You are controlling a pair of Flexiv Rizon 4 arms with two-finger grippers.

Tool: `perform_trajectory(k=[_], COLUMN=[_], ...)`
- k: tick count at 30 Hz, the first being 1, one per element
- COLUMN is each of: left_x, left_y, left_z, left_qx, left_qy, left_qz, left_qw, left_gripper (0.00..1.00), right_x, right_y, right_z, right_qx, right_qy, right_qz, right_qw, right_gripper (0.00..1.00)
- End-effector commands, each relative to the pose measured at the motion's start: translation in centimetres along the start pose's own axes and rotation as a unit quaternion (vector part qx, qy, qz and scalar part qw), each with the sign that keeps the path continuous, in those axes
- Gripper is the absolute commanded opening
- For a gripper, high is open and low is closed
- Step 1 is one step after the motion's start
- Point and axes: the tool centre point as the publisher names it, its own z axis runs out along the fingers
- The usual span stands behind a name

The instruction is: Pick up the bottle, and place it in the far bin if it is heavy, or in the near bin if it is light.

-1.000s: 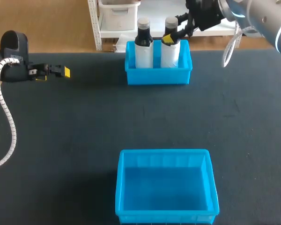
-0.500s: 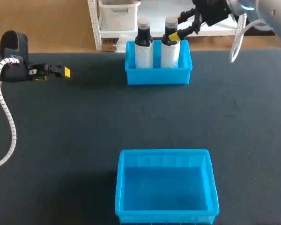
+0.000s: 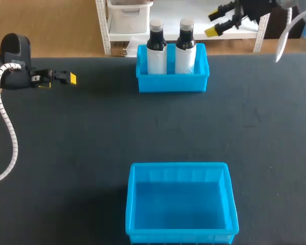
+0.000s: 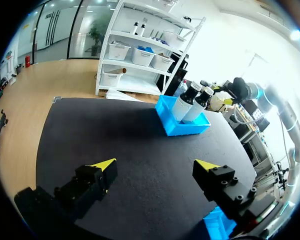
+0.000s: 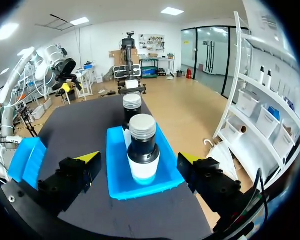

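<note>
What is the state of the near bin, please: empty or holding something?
Empty: the near bin shows only its bare blue floor, with nothing inside.

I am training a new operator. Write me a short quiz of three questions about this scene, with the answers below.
1. How many bottles stand in the far bin?
2. True or false: the left gripper is open and holds nothing.
3. The right gripper is: A) shut on a bottle; B) open, apart from both bottles; C) down inside the far bin.

Key: 1) two; 2) true; 3) B.
</note>
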Motion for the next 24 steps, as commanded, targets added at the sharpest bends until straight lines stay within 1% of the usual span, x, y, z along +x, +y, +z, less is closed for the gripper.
perform_trajectory(k=[1,6,7,9,10,12,13,15,21,22,24], left_x=[0.0,0.0,0.0,0.0,0.0,0.0,0.0,0.0,0.0,0.0,0.0], left_y=[0.0,0.0,0.0,0.0,0.0,0.0,0.0,0.0,0.0,0.0,0.0], left_z=[0.0,0.0,0.0,0.0,0.0,0.0,0.0,0.0,0.0,0.0,0.0], left_qx=[0.000,0.000,0.000,0.000,0.000,0.000,0.000,0.000,0.000,0.000,0.000], left_qy=[0.000,0.000,0.000,0.000,0.000,0.000,0.000,0.000,0.000,0.000,0.000], left_qz=[0.000,0.000,0.000,0.000,0.000,0.000,0.000,0.000,0.000,0.000,0.000], left_qw=[1.000,1.000,1.000,1.000,1.000,1.000,1.000,1.000,1.000,1.000,1.000], left_gripper=[1.00,1.00,1.00,1.00,1.00,1.00,1.00,1.00,1.00,1.00,1.00], right_x=[1.0,1.6,1.7,1.9,2.0,2.1,2.2,2.3,2.5,2.5,2.5], right_y=[5.7,7.2,7.5,8.0,8.3,8.6,8.8,9.2,10.5,10.8,10.8], right_z=[-2.4,-3.2,-3.3,-3.4,-3.6,-3.7,-3.8,-4.0,-4.7,-4.9,-4.9], right_qx=[0.114,0.137,0.149,0.156,0.166,0.176,0.180,0.186,0.187,0.184,0.184], right_qy=[-0.010,-0.015,-0.017,-0.011,-0.015,-0.003,-0.008,-0.001,-0.002,0.006,0.006], right_qz=[0.005,0.011,0.014,0.011,0.017,0.014,0.020,0.016,0.020,0.023,0.023], right_qw=[0.993,0.990,0.989,0.988,0.986,0.984,0.983,0.982,0.982,0.983,0.983], right_gripper=[1.00,1.00,1.00,1.00,1.00,1.00,1.00,1.00,1.00,1.00,1.00])
